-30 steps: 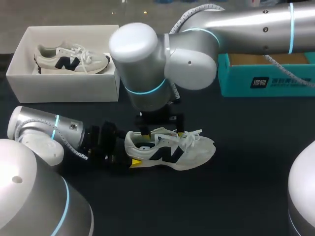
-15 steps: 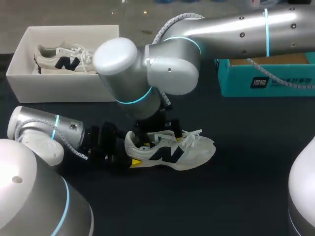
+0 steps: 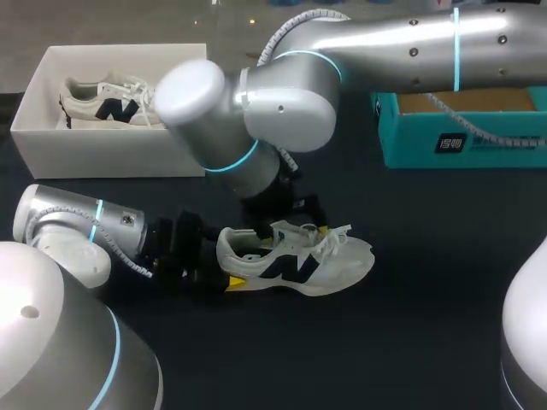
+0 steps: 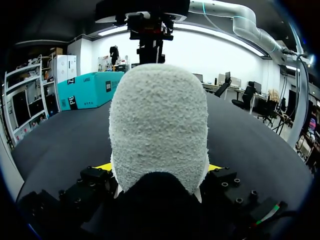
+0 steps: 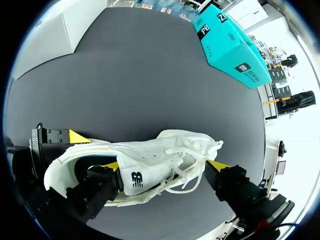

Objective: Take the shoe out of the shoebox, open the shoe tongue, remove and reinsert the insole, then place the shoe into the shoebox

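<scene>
At lower centre, the shoe (image 3: pixel 295 260) is showing off-white uppers and laces with a dark navy letter mark, matching the second shoe (image 3: pixel 120 102) in the white shoebox (image 3: pixel 111 154) at upper left. The silver left arm (image 3: pixel 68 226) and right arm (image 3: pixel 402 43) are glowing with thin cyan rings. The left gripper (image 3: pixel 227 269) is showing a bright yellow fingertip (image 3: pixel 236 283), and a teal box (image 3: pixel 461 145) is contrasting with the black table (image 3: pixel 410 342).

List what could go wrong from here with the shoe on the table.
1. The right gripper is open astride the shoe's tongue, one finger inside the shoe's opening, right at its loose laces; closing here may snag a lace.
2. The left gripper clamps only the heel; a hard pull from the other arm could twist the shoe free.
</scene>
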You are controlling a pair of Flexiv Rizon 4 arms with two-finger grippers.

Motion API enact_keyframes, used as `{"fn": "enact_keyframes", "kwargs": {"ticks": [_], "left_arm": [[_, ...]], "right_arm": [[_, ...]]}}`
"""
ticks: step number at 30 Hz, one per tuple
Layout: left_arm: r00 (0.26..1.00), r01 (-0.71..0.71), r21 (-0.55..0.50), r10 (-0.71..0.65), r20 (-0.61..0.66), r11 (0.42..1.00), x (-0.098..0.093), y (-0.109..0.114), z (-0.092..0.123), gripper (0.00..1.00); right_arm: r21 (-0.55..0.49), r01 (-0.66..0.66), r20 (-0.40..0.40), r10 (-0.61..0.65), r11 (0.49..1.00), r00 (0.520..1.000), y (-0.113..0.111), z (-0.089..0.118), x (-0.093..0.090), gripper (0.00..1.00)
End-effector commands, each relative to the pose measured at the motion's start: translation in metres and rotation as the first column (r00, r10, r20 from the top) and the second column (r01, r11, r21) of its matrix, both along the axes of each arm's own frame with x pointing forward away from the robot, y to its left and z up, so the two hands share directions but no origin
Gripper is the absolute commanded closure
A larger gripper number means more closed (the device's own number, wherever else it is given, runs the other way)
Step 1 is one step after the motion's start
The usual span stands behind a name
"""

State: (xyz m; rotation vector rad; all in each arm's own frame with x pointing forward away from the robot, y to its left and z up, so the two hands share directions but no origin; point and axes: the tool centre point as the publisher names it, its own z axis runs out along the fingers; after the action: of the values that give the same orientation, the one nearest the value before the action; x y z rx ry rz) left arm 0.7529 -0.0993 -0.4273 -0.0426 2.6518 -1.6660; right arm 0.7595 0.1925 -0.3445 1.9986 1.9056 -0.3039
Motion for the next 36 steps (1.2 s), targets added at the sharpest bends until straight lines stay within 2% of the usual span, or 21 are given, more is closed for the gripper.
{"fn": "enact_keyframes", "kwargs": {"ticks": [1,2,3,4,6,10,20,29,36], "left_arm": [[1.0,-0.001,0.001,0.001,0.001,1.0,-0.001,-0.001,-0.001,1.0],[1.0,-0.001,0.001,0.001,0.001,1.0,-0.001,-0.001,-0.001,1.0],[1.0,-0.001,0.001,0.001,0.001,1.0,-0.001,-0.001,-0.001,1.0],[1.0,-0.001,0.001,0.001,0.001,1.0,-0.001,-0.001,-0.001,1.0],[1.0,-0.001,0.001,0.001,0.001,1.0,-0.001,-0.001,-0.001,1.0],[1.0,-0.001,0.001,0.001,0.001,1.0,-0.001,-0.001,-0.001,1.0],[1.0,-0.001,0.001,0.001,0.001,1.0,-0.001,-0.001,-0.001,1.0],[1.0,-0.001,0.001,0.001,0.001,1.0,-0.001,-0.001,-0.001,1.0],[1.0,-0.001,0.001,0.001,0.001,1.0,-0.001,-0.001,-0.001,1.0]], "right_arm": [[0.031,0.105,0.065,-0.106,0.994,0.992,-0.01,0.012,-0.005,0.31],[0.038,0.108,0.067,-0.111,0.993,0.992,-0.011,0.014,-0.004,0.49],[0.048,0.115,0.07,-0.118,0.992,0.99,-0.012,0.016,-0.004,0.58],[0.066,0.122,0.069,-0.126,0.99,0.99,-0.013,0.018,-0.004,0.72],[0.097,0.131,0.062,-0.138,0.987,0.989,-0.014,0.022,-0.004,0.84],[0.217,0.151,0.019,-0.158,0.965,0.987,-0.014,0.025,-0.005,1.0],[0.329,0.202,-0.04,-0.2,0.922,0.979,-0.031,0.024,-0.001,1.0],[0.34,0.258,-0.058,-0.254,0.905,0.966,-0.06,0.017,0.008,1.0],[0.335,0.319,-0.072,-0.313,0.886,0.947,-0.079,0.001,0.012,1.0]]}}
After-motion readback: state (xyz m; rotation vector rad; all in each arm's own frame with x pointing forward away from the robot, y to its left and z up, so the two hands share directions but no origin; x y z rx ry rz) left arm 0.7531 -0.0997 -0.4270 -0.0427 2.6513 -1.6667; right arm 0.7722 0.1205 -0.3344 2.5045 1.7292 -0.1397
